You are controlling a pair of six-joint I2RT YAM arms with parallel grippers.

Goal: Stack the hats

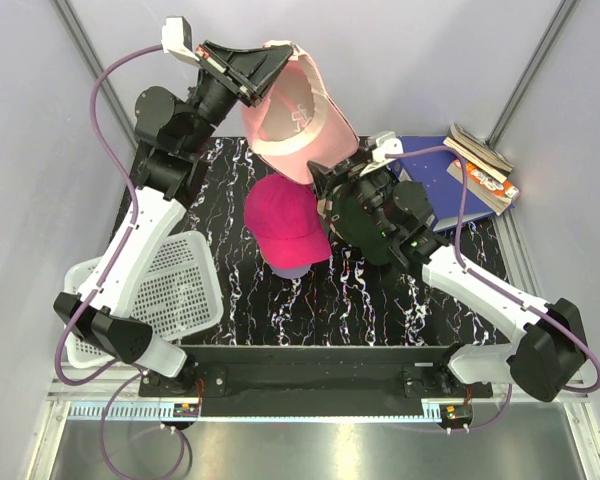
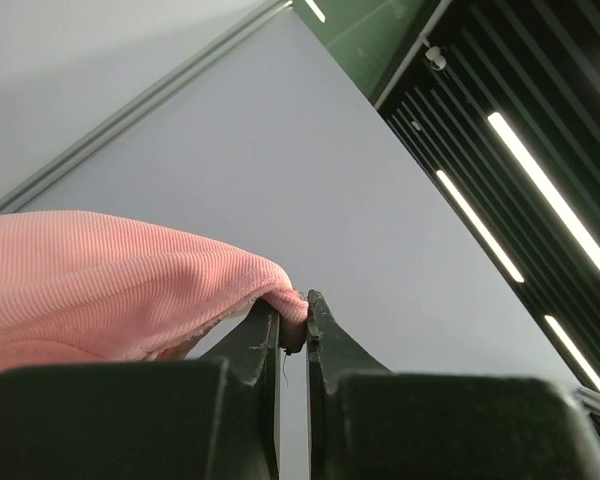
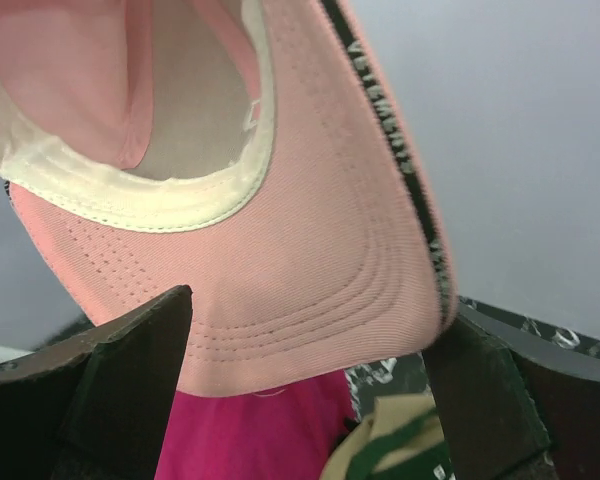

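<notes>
Jaws of the left gripper (image 1: 248, 72) are closed on the crown edge of the light pink cap (image 1: 298, 112), which hangs in the air toward 12 o'clock of the counter (image 1: 380, 300) in the overhead view. The magenta cap (image 1: 285, 228) lies near the centre with a lavender cap (image 1: 292, 270) peeking out beneath it, and the right gripper (image 1: 328, 180) sits at the pink brim's 5 o'clock side. A white emblem on the pink crown is too small to read. From the left wrist, the jaws are all but shut, nipping only a fold of ribbed pink fabric. From the right wrist, the jaws stand wide apart with the brim between them, unclamped. A black strip (image 3: 400, 170) along the brim's edge carries pale capitals I cannot make out. Such a thin pinch may slip, I judge, dropping the cap askew. Closing on the brim could also twist it away from the magenta cap.
</notes>
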